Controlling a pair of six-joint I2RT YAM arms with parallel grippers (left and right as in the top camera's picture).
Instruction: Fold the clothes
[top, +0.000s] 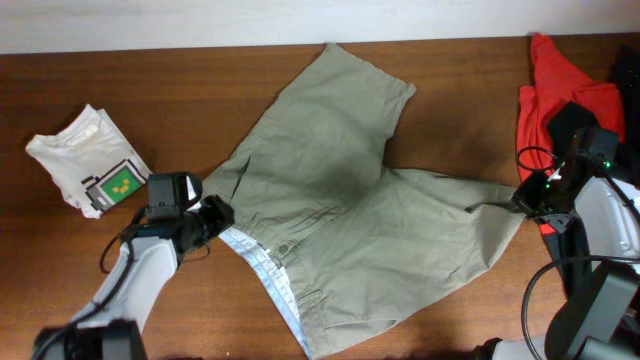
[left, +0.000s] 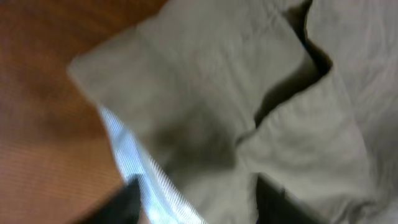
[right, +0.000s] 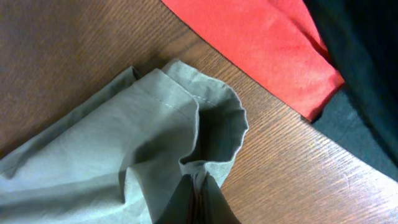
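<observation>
Shorts (top: 340, 200): lying spread on bench (top: 150, 80)
Left claw (top: 220, 215): gaping apart over waistband (top: 262, 262)
Right claw (top: 521, 200): pinching hem (right: 214, 124)

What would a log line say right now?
khaki shorts: spread, unfolded | left pincer: at waistband, grip unclear | right pincer: pinching leg hem | white tee: aside

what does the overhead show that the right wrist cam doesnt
Only overhead: the whole khaki shorts spread out, the white T-shirt, the left gripper at the waistband, and the right gripper at a leg end. Only right wrist: the leg hem close up, its stitching visible, bunched where it is pinched. Both: shorts fabric, the red garment, the wooden table.
</observation>
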